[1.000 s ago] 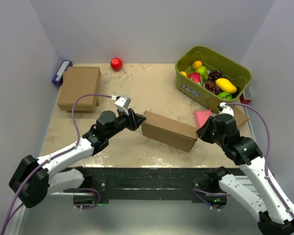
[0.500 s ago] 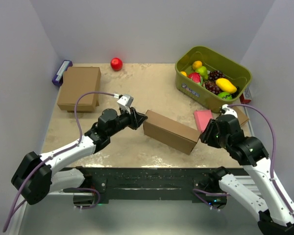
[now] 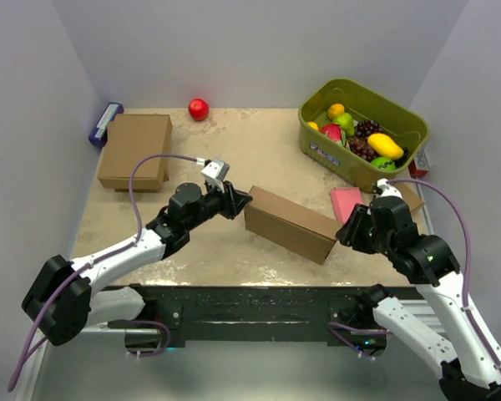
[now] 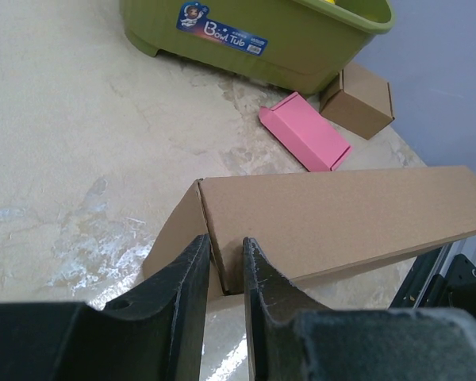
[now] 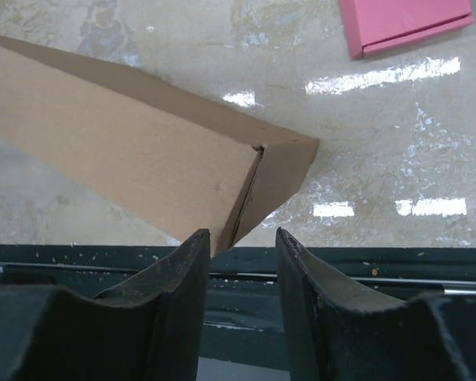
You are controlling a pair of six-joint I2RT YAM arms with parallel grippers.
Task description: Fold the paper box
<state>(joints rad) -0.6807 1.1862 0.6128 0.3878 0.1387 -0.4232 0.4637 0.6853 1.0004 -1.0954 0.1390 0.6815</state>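
Tub (image 3: 341, 165) and pink box (image 3: 346, 201) sit beyond paper box (image 3: 290, 222).

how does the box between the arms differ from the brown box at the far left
The paper box is long and narrow; the far-left box is broader and squarer. The paper box lies slanted, with the left gripper pinching its end; the far-left box sits square to the wall, untouched. Both are plain brown cardboard, closed.

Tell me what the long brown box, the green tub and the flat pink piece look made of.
Brown box: matte cardboard, probably corrugated; a raw cut edge and a fold seam show at its end. Green tub: glossy moulded plastic with a printed sticker. Pink piece: seemingly thin card, matte, with sharp folded edges.
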